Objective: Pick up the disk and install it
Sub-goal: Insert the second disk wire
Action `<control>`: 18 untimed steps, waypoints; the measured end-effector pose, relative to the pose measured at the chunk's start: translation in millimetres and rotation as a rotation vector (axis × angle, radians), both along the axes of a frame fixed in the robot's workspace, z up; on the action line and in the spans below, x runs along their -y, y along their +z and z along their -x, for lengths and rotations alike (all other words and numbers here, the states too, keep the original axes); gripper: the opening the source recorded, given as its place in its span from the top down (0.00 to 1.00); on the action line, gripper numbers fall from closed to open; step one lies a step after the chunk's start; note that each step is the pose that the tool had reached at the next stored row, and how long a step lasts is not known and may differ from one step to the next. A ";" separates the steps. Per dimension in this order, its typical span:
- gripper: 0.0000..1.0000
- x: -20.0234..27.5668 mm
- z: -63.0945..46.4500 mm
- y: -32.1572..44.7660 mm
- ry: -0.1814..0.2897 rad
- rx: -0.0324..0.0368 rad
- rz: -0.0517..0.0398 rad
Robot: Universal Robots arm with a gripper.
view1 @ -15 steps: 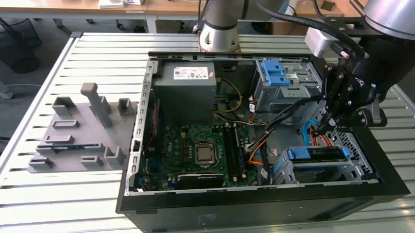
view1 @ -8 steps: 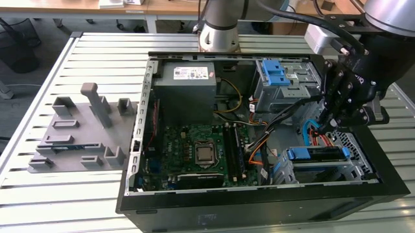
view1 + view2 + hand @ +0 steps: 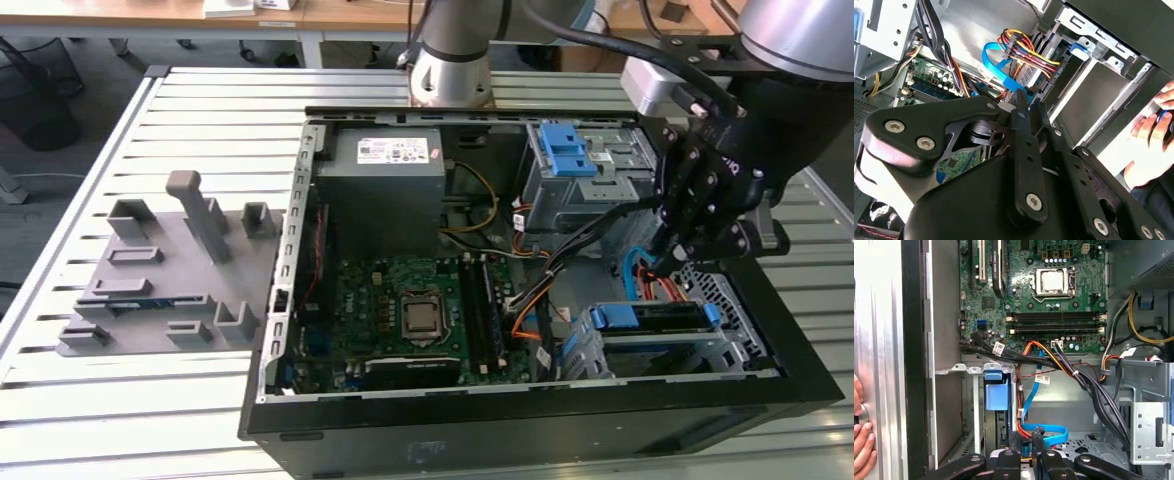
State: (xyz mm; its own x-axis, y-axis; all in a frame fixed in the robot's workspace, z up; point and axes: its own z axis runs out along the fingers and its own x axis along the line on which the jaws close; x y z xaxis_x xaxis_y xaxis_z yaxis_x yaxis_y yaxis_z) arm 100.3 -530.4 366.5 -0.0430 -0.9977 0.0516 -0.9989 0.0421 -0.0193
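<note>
One disk (image 3: 650, 318) we see already seated in its bay at the case's front corner, blue tab outward for gripping, while our gripper (image 3: 663, 262) hovers just above it, fingers slightly open, holding nothing.

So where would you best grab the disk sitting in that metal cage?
Probably by its blue tab, approached from the motherboard side. The disk sits inside the cage, whose metal walls cover its flanks, and the tab is the end that sticks out.
</note>
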 end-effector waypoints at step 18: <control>0.84 0.0 0.0 -7.1 0.000 0.0000 -0.0006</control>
